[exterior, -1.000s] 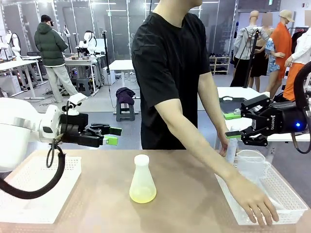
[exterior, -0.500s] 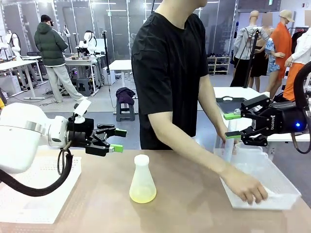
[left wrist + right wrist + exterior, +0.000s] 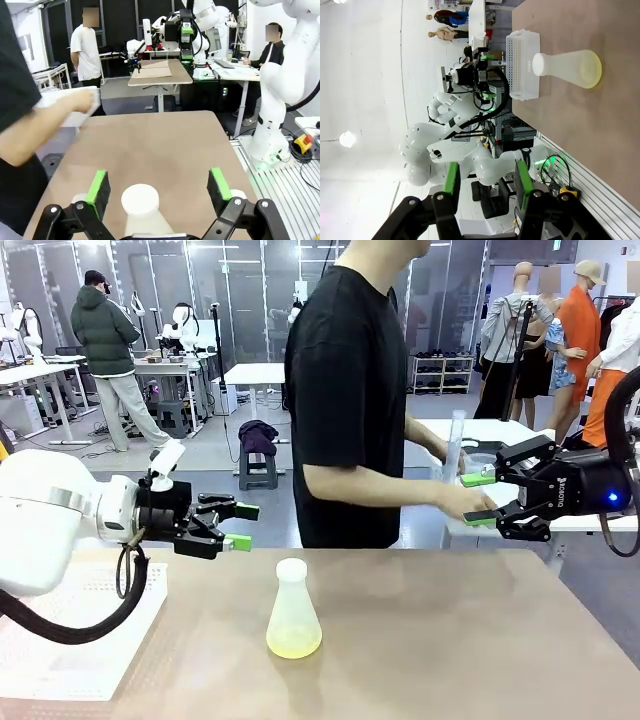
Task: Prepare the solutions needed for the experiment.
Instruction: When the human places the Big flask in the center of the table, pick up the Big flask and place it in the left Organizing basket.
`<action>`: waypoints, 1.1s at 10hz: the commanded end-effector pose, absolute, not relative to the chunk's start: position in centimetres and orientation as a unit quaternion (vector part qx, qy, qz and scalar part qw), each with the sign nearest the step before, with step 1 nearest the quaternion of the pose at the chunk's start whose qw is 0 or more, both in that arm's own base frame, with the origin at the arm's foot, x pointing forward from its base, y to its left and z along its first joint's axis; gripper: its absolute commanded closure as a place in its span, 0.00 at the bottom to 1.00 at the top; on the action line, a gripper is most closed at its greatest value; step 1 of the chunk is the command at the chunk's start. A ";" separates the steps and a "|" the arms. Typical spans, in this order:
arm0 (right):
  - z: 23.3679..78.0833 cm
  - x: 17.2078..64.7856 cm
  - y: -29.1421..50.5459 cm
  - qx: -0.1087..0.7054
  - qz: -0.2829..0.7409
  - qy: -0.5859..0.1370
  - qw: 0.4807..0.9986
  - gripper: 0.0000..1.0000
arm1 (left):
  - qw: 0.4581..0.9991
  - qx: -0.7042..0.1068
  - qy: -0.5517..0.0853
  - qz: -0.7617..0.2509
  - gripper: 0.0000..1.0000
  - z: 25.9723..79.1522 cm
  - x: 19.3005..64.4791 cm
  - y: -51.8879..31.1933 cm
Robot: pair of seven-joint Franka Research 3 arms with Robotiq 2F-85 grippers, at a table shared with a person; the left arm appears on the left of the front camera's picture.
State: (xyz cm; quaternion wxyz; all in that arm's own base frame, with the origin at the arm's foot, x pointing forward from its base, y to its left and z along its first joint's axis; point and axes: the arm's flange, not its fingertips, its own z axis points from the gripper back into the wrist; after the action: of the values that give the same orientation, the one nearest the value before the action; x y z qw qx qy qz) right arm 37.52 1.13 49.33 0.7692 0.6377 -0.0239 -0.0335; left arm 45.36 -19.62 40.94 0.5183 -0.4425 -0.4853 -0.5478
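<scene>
Flask [image 3: 294,612] upright at counter [image 3: 480,640] centre, stopper [image 3: 291,569] on. Solutions [image 3: 294,643]: a shallow pale yellow-green layer in its base. White tray [image 3: 70,630] at 9 o'clock from the flask.

Left claw [image 3: 238,526] hangs at 11 o'clock from the flask, above and short of it, apart from it. In the left wrist view the stopper [image 3: 140,200] sits between the green pads [image 3: 98,186], low in frame.

Risks, as judged:
- Flask neck is narrow and the body light; a pad coming in off-centre could nudge the neck and tip it, spilling the layer.
- A grip on the stopper alone might pull it loose and leave the flask behind.
- The person's hand [image 3: 463,502] is right by the right claw [image 3: 479,498]; either moving could cause a knock.

Left claw: jaws fully spread, holding nothing, touching nothing.
Right claw: at 2 o'clock, off the counter's far right corner, jaws about half apart. In the right wrist view nothing lies between its pads [image 3: 452,181]. Empty.
</scene>
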 end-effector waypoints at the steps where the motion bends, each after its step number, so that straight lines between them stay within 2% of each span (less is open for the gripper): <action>1: 49.5 37.5 1.2 0.641 -0.031 -0.024 0.766 0.44 | 0.529 -0.441 -0.460 -0.560 0.00 38.2 46.7 -20.6; 4: 49.5 37.5 1.2 0.641 -0.031 -0.024 0.766 0.44 | 0.554 -0.428 -0.432 -0.568 0.00 34.9 47.0 -20.8; 7: 49.5 37.5 1.2 0.641 -0.031 -0.024 0.766 0.44 | 0.540 -0.494 -0.409 -0.545 0.00 30.1 48.8 -20.6; 9: 49.5 37.5 1.2 0.641 -0.031 -0.024 0.766 0.44 | 0.550 -0.496 -0.419 -0.526 0.00 28.1 49.1 -20.5; 11: 49.5 37.5 1.2 0.641 -0.031 -0.024 0.766 0.44 | 0.533 -0.508 -0.438 -0.515 0.00 27.5 49.2 -20.5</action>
State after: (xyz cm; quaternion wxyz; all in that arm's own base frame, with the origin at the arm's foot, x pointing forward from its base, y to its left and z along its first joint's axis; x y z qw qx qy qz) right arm 37.51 1.15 49.33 0.7693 0.6375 -0.0238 -0.0333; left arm 48.71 -20.24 27.38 0.5544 -0.5022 -0.4121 -0.5202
